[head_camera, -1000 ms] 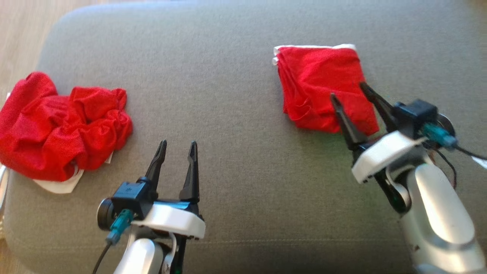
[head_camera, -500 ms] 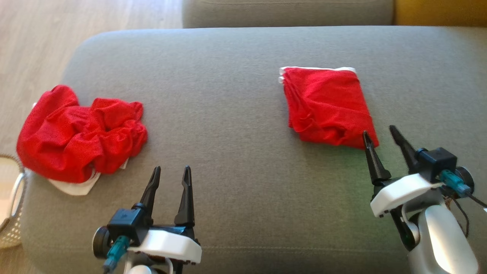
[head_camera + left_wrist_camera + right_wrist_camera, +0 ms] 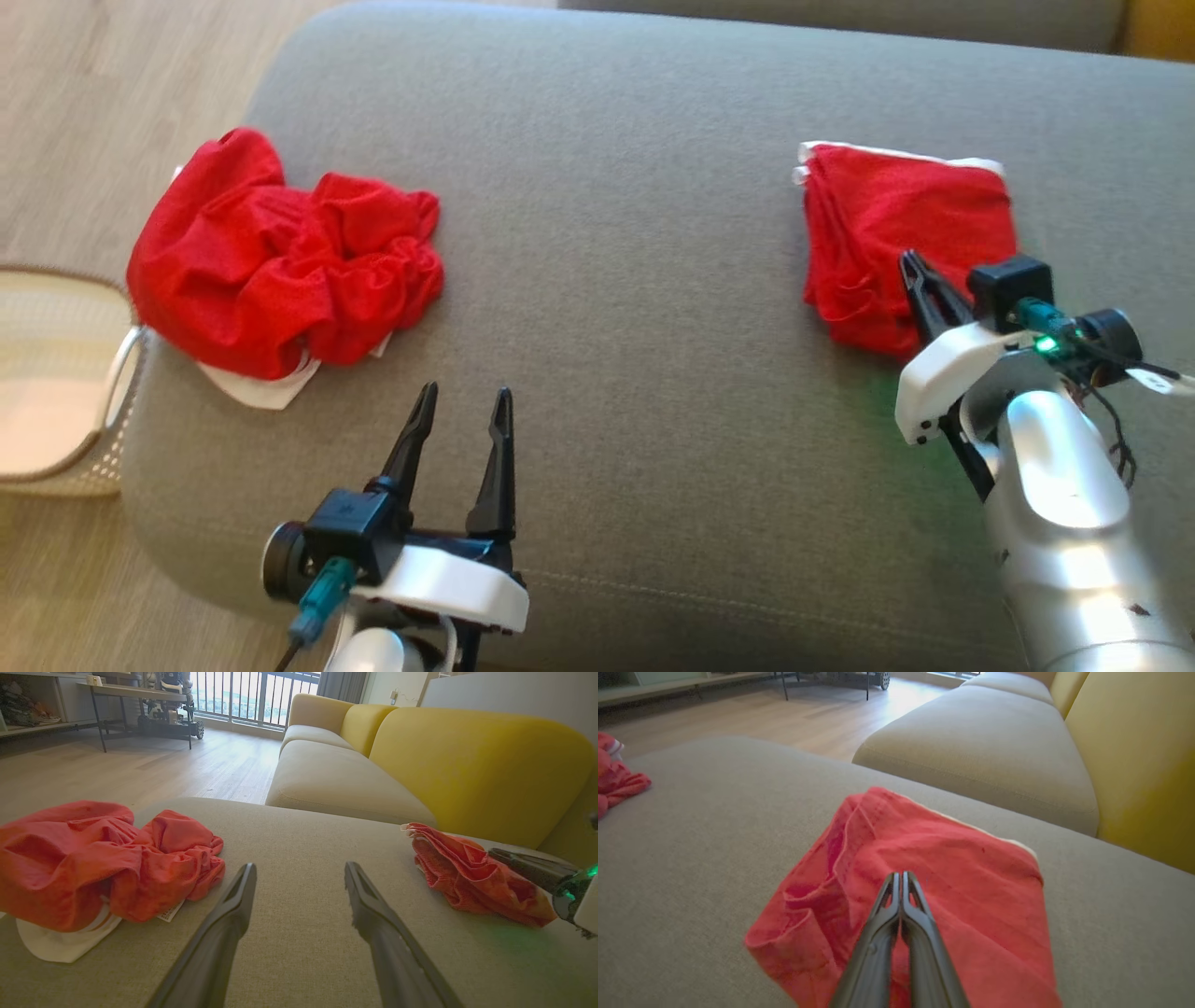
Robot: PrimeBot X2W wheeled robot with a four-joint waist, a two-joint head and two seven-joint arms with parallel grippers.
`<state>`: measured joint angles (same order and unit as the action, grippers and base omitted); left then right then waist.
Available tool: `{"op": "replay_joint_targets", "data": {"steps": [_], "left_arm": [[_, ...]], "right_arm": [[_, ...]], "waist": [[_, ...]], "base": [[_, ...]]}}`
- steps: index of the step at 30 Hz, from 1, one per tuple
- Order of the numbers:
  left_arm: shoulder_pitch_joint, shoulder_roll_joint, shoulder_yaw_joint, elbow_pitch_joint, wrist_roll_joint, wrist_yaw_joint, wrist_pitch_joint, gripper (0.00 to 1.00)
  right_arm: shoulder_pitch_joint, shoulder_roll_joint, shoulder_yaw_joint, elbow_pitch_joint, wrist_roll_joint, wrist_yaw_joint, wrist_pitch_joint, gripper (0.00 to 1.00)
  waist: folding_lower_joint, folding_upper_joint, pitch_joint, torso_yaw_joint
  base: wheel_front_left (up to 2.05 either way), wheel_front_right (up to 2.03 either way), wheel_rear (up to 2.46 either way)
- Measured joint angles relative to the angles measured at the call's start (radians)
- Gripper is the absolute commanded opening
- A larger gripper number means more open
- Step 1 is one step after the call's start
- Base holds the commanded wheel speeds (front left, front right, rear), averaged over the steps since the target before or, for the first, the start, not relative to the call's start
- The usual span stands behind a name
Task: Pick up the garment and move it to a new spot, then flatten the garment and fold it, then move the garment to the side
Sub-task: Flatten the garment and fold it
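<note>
grey cushion (image 3: 607,233), wood floor (image 3: 93,93), yellow sofa (image 3: 467,756), left gripper (image 3: 467,392) apart, right gripper (image 3: 902,875) together over folded garment (image 3: 896,205)

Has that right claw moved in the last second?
Yes. The right gripper drew back off the folded red garment, then returned over it with fingers shut.

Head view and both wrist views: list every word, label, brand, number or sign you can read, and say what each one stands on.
No text here can be read.
Small tag under the crumpled red garment: printed marks, too small to read.
White label hanging by the right gripper: dark marks, too blurred to read.
</note>
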<state>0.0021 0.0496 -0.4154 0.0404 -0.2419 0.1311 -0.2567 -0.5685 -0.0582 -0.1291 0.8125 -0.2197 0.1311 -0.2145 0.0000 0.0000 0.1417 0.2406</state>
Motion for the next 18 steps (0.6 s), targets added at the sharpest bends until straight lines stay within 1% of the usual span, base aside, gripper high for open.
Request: {"op": "replay_joint_targets", "data": {"steps": [2, 4, 8, 11, 13, 15, 18], "left_arm": [[-0.009, 0.0, -0.007, 0.005, -0.007, 0.001, 0.0, 1.0], [-0.011, 0.0, -0.009, 0.007, -0.011, 0.001, 0.0, 1.0], [-0.012, 0.0, -0.014, 0.02, -0.018, 0.002, 0.0, 1.0], [-0.012, 0.0, -0.015, 0.026, -0.018, 0.002, 0.0, 1.0], [-0.012, 0.0, -0.012, 0.029, -0.02, 0.002, 0.0, 1.0], [-0.012, 0.0, -0.006, 0.031, -0.024, 0.002, 0.0, 1.0], [-0.01, 0.0, 0.005, 0.033, -0.024, 0.001, 0.0, 1.0]], "right_arm": [[-0.015, 0.0, -0.001, 0.056, -0.005, 0.0, -0.013, 0.0], [-0.018, 0.0, 0.006, 0.076, 0.0, 0.0, -0.019, 0.0], [-0.018, -0.001, 0.088, 0.114, 0.064, 0.0, -0.033, 0.0], [-0.008, -0.001, 0.177, 0.084, 0.166, 0.0, -0.034, 0.0], [0.017, -0.003, 0.257, 0.049, 0.25, 0.0, -0.034, 0.0], [0.062, -0.003, 0.337, 0.029, 0.341, 0.0, -0.034, 0.0], [0.138, -0.002, 0.421, -0.008, 0.428, 0.0, -0.034, 0.0]], "waist": [[0.0, 0.0, 0.008, 0.013], [0.0, 0.0, 0.01, 0.019], [0.0, 0.0, 0.01, 0.026], [0.0, 0.0, 0.002, 0.021], [0.0, 0.0, -0.006, 0.015], [0.0, 0.0, -0.015, 0.006], [0.0, 0.0, -0.029, -0.012]], "base": [[0.0, 0.0, 0.0], [0.0, 0.0, 0.0], [0.0, 0.0, 0.0], [0.0, 0.0, 0.0], [0.0, 0.0, 0.0], [0.0, 0.0, 0.0], [0.0, 0.0, 0.0]]}}
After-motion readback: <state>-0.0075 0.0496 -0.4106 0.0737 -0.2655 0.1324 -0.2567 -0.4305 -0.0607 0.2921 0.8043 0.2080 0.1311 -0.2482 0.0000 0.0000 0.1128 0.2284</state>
